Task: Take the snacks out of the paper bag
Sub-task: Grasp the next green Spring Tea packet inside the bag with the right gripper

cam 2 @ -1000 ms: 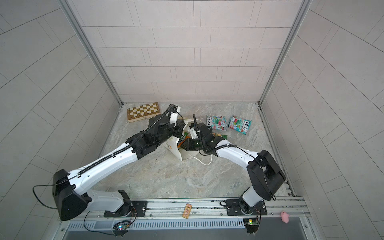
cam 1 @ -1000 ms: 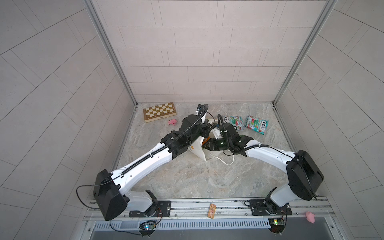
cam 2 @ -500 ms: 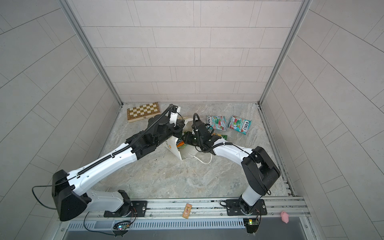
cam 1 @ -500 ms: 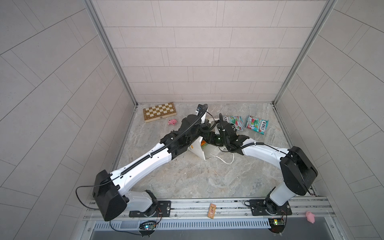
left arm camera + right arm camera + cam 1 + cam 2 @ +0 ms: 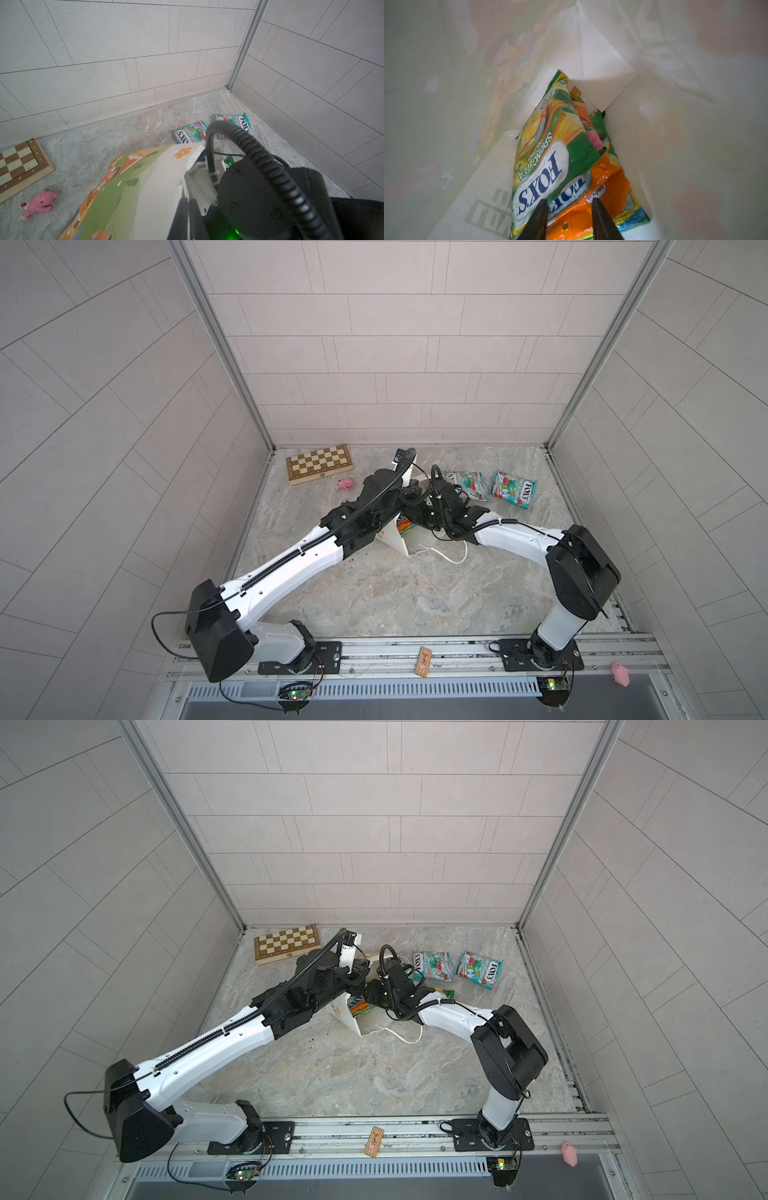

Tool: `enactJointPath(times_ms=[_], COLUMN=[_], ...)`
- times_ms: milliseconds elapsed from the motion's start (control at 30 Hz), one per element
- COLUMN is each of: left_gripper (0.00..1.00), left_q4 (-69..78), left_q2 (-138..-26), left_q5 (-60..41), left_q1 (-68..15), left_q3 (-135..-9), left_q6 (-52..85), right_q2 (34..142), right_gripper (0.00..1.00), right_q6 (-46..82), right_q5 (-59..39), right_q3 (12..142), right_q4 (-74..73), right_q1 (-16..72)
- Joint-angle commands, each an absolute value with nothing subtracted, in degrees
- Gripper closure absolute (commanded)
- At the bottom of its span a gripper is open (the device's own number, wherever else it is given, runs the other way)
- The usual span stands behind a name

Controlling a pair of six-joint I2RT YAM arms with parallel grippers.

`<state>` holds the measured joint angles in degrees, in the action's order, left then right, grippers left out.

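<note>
Mid-extraction: two teal packets (image 5: 469, 486) already lie outside, well clear of either gripper's fingers. Left gripper (image 5: 185, 209) is pinched shut on the paper bag (image 5: 145, 187) rim, propping the mouth. Right gripper (image 5: 569, 200) is inside with fingers (image 5: 538, 218) partly open and nothing gripped; the near edges of the green-yellow packet (image 5: 550, 145) and orange packet (image 5: 610, 182) sit between the tips. Next: nudge deeper, close on one packet only, then draw straight out, since the glossy film may slip.

Illumination in both top views is bright, diffuse and even, with faint soft shadows on the surface (image 5: 395, 597) and wide-angle bowing toward the edges, whereas inside the paper bag (image 5: 602, 58) light filters through translucent walls, near walls blur, and the orange packet (image 5: 608, 187) shows glare.
</note>
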<state>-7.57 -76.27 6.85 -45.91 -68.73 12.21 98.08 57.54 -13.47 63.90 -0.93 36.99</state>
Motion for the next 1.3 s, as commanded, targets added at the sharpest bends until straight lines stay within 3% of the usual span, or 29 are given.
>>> enactJointPath(times_ms=[0, 867, 967, 1200, 1267], left_gripper=[1.0, 1.0, 1.0, 1.0, 1.0], left_q4=[-7.56, -9.37, -9.7, -9.94, -10.15], left_q2=[-74.97, -74.86, -74.71, -74.26, -74.27], left_q5=[6.07, -4.25, -4.12, -0.53, 2.29], left_q1=[-46.4, -47.27, -47.2, -47.24, -47.21], left_q3=[-68.92, -69.16, -69.16, -68.91, -68.84], left_q6=[12.66, 6.86, 6.54, 6.3, 6.87], right_q2=[99.37, 106.91, 107.58, 106.04, 104.8], right_gripper=[0.63, 0.6, 0.66, 0.98, 1.0], right_q6=[59.13, 67.51, 68.34, 66.64, 65.12], right_q5=[-13.8, -17.54, -18.31, -17.51, -17.49], right_q3=[65.56, 66.18, 65.23, 63.43, 63.4], right_q4=[-0.88, -14.28, -17.48, -17.64, -16.05], right_q1=[37.06, 37.09, 37.25, 37.14, 37.08])
